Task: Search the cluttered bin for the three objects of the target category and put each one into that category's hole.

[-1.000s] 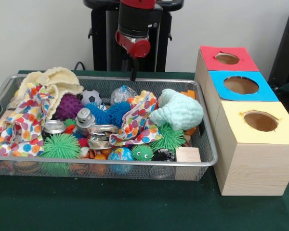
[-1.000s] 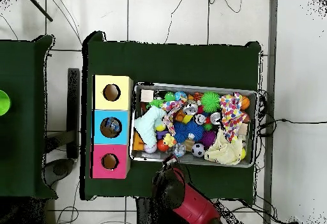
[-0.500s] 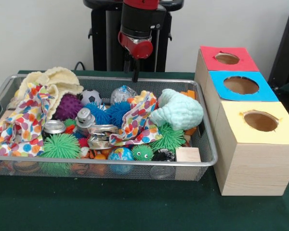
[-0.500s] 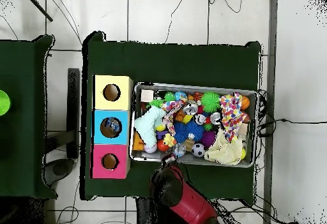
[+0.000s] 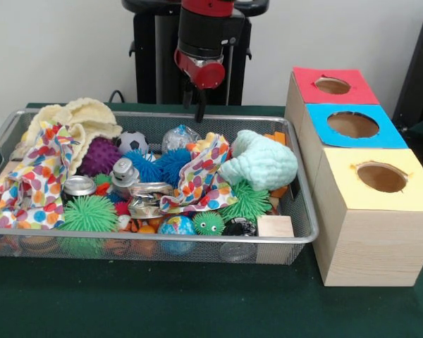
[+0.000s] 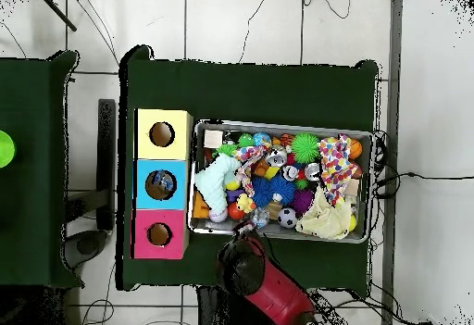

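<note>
The wire mesh bin (image 5: pixel 162 238) is packed with toys and cloths; it also shows in the overhead view (image 6: pixel 278 125). One see-through crinkly plastic piece (image 5: pixel 180 136) with blue marks lies at the bin's far middle, among blue spiky balls; it also shows in the overhead view (image 6: pixel 260 218). The blue-topped box's hole (image 5: pixel 352 124) is between the red and yellow boxes; in the overhead view (image 6: pixel 160 184) something glints inside it. My gripper (image 5: pixel 199 109) hangs over the bin's far rim, just above and behind the crinkly piece, holding nothing I can see.
Spotted cloths (image 5: pixel 35 176), a mint knit cloth (image 5: pixel 262 160), a cream knit cloth (image 5: pixel 74 116), spiky balls (image 5: pixel 90 211), crushed silver cans (image 5: pixel 149 197) and a wooden block (image 5: pixel 275 227) fill the bin. Red-topped (image 5: pixel 331 85) and yellow-topped (image 5: pixel 382 177) boxes flank the blue one.
The arm has shifted slightly to the right in the front view, along the bin's far rim. Nothing in the bin has moved.
</note>
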`<state>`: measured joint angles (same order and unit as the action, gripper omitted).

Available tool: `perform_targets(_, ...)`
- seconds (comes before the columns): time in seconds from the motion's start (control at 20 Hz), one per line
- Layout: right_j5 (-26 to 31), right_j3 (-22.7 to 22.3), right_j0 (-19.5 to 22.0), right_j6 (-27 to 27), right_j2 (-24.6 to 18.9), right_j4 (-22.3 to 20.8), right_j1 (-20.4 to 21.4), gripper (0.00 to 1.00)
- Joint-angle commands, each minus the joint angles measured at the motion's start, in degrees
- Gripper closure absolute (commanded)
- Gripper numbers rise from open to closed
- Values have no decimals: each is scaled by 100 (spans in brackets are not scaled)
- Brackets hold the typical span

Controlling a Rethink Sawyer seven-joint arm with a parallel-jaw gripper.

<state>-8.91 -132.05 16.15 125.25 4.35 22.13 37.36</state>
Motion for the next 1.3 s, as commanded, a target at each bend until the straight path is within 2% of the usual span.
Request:
perform_targets(0.05,656,899,-136,951,-154,510,-61,0)
perform_targets(0.8,653,1259,-122,912,-286,653,-408,0)
perform_targets(1.0,651,1368,-54,856,-309,620,-493,0)
perform_targets(1.3,452,1289,84,912,-406,461,-536,0)
